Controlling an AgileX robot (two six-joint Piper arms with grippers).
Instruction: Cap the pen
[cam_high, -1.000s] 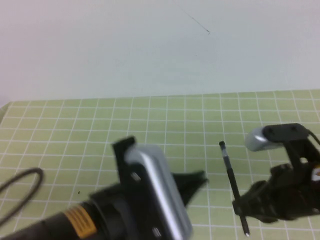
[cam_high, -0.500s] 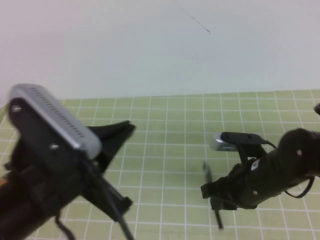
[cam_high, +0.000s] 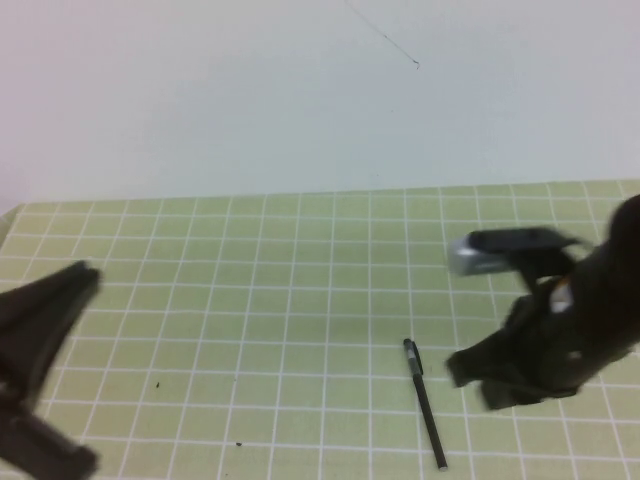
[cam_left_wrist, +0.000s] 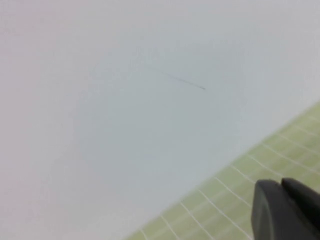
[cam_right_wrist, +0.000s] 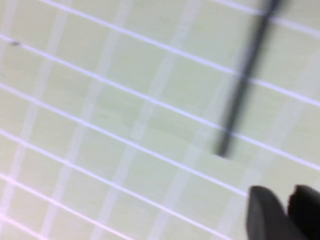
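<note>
The thin black pen (cam_high: 424, 403) lies flat on the green grid mat (cam_high: 300, 300), near the front and right of centre, with a slightly thicker dark end pointing away from me. No separate cap shows. My right gripper (cam_high: 470, 378) hovers just right of the pen, not touching it, its fingers close together and empty. In the right wrist view the pen (cam_right_wrist: 243, 82) is a blurred dark line beyond the gripper (cam_right_wrist: 287, 200). My left gripper (cam_high: 88, 277) is at the far left, shut and empty. In the left wrist view the left gripper (cam_left_wrist: 282, 187) points at the white wall.
A white wall (cam_high: 300, 100) rises behind the mat's far edge. A small dark speck (cam_high: 157, 383) and another (cam_high: 238, 444) lie on the mat at the front left.
The pen, held in my right gripper before, now lies on the mat. My right arm has moved right and away from it. My left arm has swung far left.
</note>
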